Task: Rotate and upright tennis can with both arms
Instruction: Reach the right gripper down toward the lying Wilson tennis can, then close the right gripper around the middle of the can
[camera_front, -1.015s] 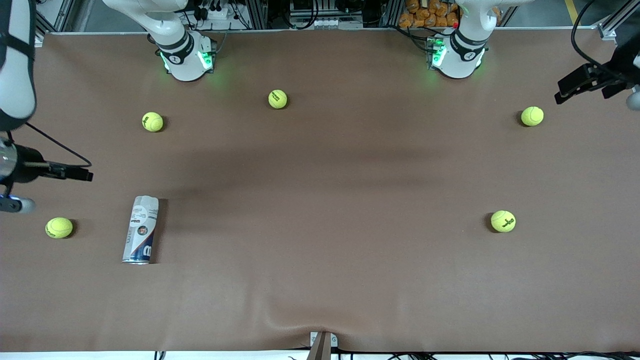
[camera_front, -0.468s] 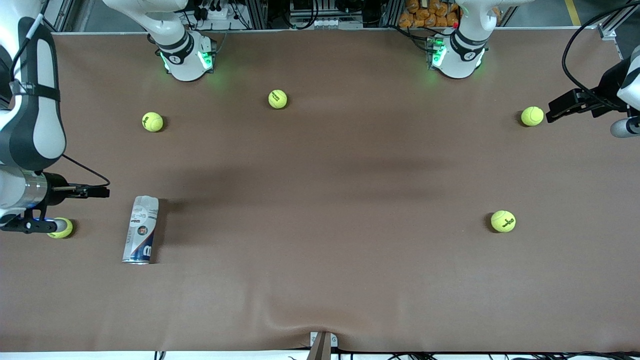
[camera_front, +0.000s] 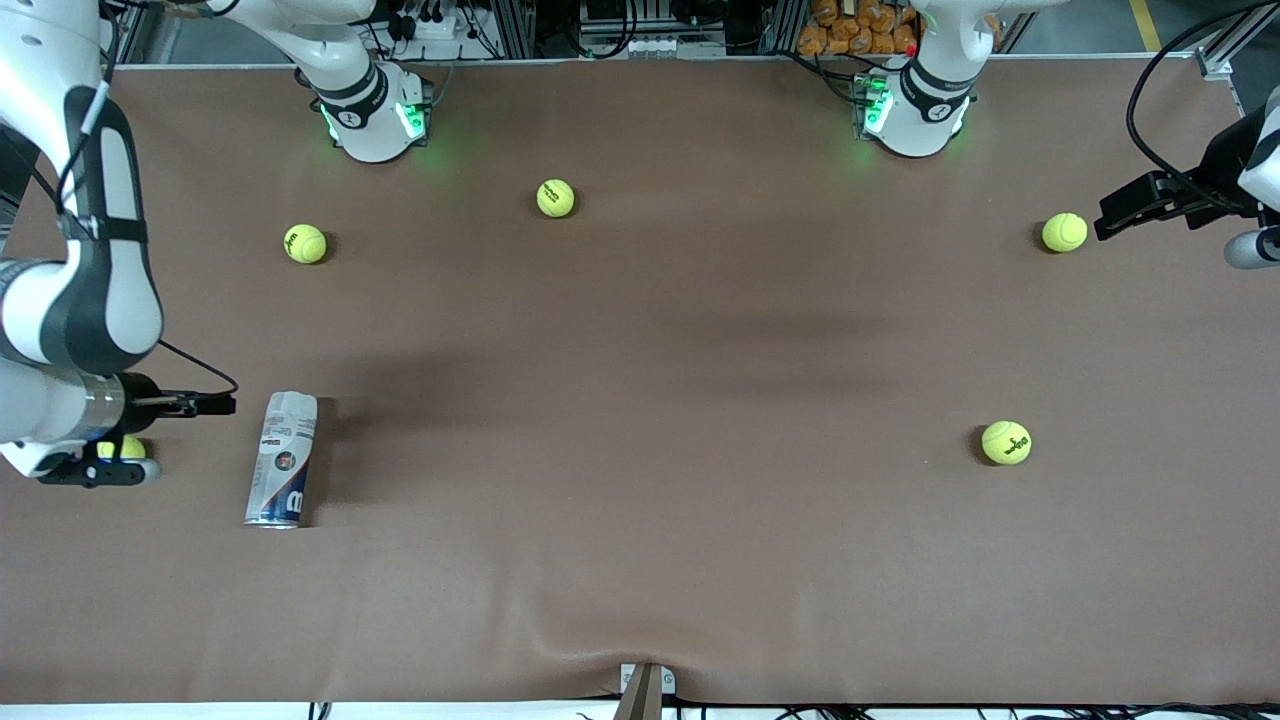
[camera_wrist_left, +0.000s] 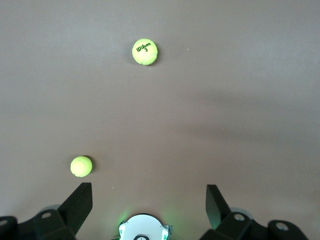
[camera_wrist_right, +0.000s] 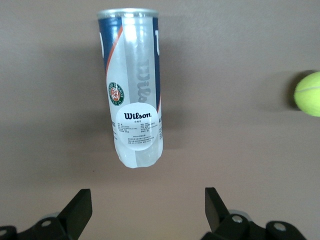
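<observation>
While the tennis can lies flat at the frame's lower left, the right pincer gapes empty beside it; the left pincer, wide and empty, waits at upper right over the bench. Nothing is done yet.

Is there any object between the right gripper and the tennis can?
Nothing visible. The right gripper, open, is beside the lying can, with only bare table between. One ball sits under the right arm, away from the gap.
</observation>
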